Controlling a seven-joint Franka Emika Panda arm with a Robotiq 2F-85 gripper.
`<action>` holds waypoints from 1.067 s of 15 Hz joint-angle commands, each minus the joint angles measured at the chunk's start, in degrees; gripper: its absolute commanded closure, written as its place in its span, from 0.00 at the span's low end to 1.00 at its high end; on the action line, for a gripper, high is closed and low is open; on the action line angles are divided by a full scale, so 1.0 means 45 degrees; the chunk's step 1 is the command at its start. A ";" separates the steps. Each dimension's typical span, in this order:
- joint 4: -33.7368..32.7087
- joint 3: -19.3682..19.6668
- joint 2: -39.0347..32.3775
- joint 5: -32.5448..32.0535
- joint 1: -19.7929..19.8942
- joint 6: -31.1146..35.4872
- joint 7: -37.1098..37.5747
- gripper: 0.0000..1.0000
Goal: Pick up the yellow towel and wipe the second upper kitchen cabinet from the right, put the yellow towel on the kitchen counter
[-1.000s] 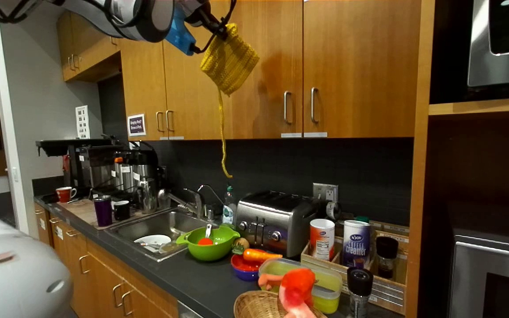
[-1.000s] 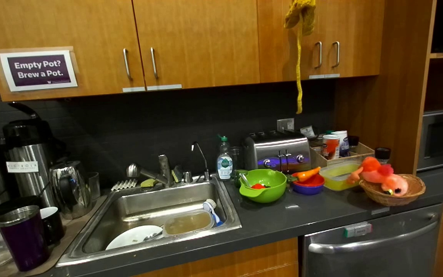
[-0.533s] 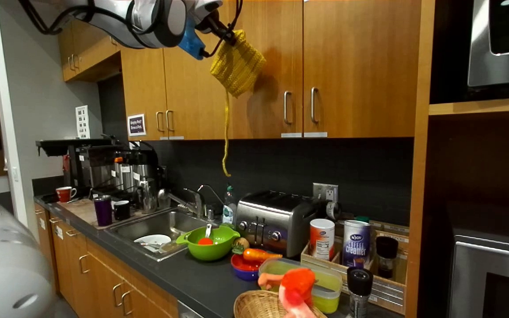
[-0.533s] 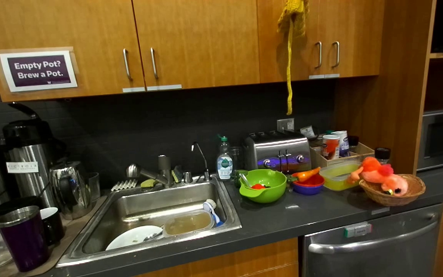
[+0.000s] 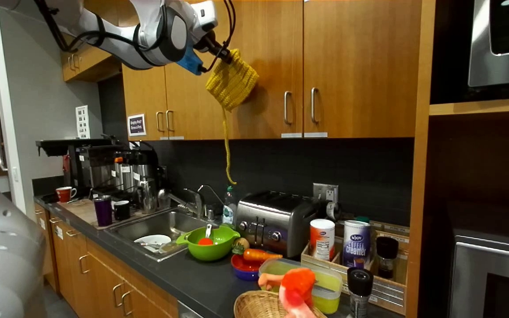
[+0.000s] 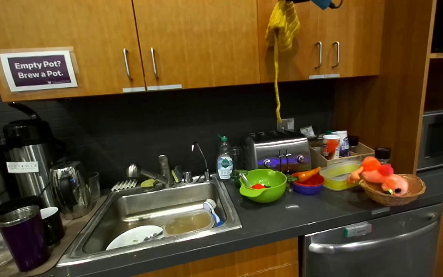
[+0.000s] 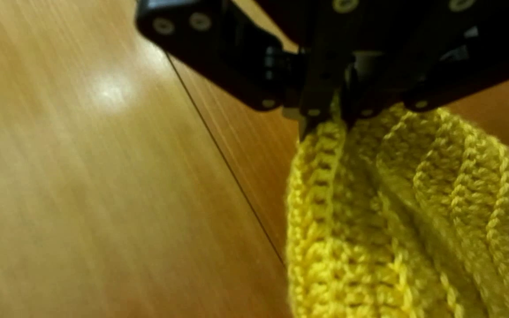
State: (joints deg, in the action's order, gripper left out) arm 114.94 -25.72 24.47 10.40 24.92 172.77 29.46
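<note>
The yellow towel [image 5: 232, 81], knitted and with a long cord dangling below it, hangs from my gripper [image 5: 226, 56] high over the counter. In the wrist view my gripper [image 7: 327, 126] is shut on a pinched edge of the towel [image 7: 360, 229]. The second upper kitchen cabinet from the right [image 6: 306, 57] is a honey-brown door with a metal handle. Its face lies right behind the towel, which throws a shadow there. Whether the cloth touches the door I cannot tell. The dark grey kitchen counter [image 6: 279, 217] runs below, in both exterior views.
Under the cord's end stand a steel toaster [image 6: 277, 152] and a soap bottle [image 6: 224, 161]. The counter also bears a green bowl [image 6: 265, 192], a blue bowl [image 6: 308, 188], a wicker basket [image 6: 375, 198] with a plush bird, and the inset sink [image 6: 231, 207].
The arm and towel have come down along the upper cabinets. In an exterior view the towel has also shifted left, and a bit of the gripper now shows at the top. The grip stays shut.
</note>
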 commanded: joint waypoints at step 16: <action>-0.2895 -0.0091 -0.0665 -0.0029 0.2476 -0.0537 0.0469 0.98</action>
State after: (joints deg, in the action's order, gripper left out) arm 105.05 -26.51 22.53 9.88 35.48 171.53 30.76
